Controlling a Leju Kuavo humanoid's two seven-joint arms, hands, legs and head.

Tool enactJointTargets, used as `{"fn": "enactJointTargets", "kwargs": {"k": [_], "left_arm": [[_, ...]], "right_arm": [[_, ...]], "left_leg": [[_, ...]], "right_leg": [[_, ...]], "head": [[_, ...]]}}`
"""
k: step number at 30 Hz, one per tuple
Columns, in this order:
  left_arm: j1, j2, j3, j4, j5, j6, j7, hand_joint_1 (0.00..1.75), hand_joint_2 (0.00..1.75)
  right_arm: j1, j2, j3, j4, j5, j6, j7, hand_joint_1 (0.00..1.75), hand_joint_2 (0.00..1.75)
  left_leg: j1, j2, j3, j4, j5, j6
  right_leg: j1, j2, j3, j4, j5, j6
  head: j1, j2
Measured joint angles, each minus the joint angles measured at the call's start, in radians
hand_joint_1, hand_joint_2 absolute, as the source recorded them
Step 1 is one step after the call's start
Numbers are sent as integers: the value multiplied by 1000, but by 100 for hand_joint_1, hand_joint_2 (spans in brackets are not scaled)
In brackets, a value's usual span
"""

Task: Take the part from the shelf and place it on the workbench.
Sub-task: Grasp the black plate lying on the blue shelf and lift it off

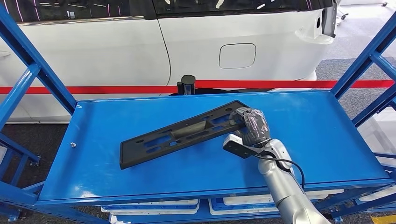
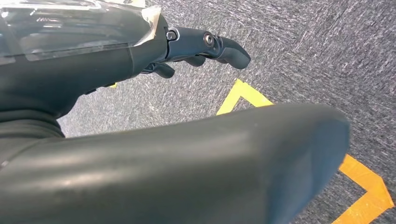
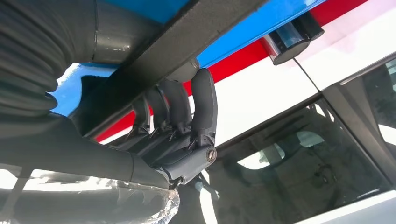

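Gripping the black part (image 1: 180,133) at its far end, right hand (image 1: 250,125) fingers (image 3: 203,100) curled around its edge, part lying on blue shelf (image 1: 317,135), left hand (image 2: 187,46) holding nothing, fingers loosely apart over grey floor (image 2: 303,51)

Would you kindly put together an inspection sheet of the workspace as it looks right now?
Surface: blue shelf top, bare around the part.
Job's things: long black slotted part lying diagonally on the shelf top, its far end in the right hand.
Clutter: small bolt near the shelf's left edge; white trays on the tier below.
Hands: right hand grips the part's end, fingers curled over its edge; left hand hangs above the carpet, holding nothing.
Cables: black cable looping along the right wrist.
Surroundings: white car, red barrier tape on a black post, yellow floor marking.
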Motion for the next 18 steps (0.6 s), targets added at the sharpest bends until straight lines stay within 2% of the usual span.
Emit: {"fn": "enactJointTargets", "kwargs": {"k": [12, 16, 18], "left_arm": [[2, 0, 1, 0, 15, 16, -23, 0, 0], [2, 0, 1, 0, 19, 19, -27, 0, 175], [2, 0, 3, 0, 26, 24, -34, 0, 175]], "right_arm": [[8, -2, 5, -7, -4, -17, 8, 174, 175], [11, -2, 5, -10, -5, -17, 8, 174, 175], [15, -3, 5, -16, -7, -20, 8, 175, 175]], "left_leg": [[0, -1, 0, 0, 0, 0], [0, -1, 1, 0, 0, 0], [0, -1, 1, 0, 0, 0]], "right_leg": [[0, -2, 1, 0, 0, 0], [0, -2, 1, 0, 0, 0], [0, -3, 0, 0, 0, 0]], "head": [[0, 0], [0, 0], [0, 0]]}}
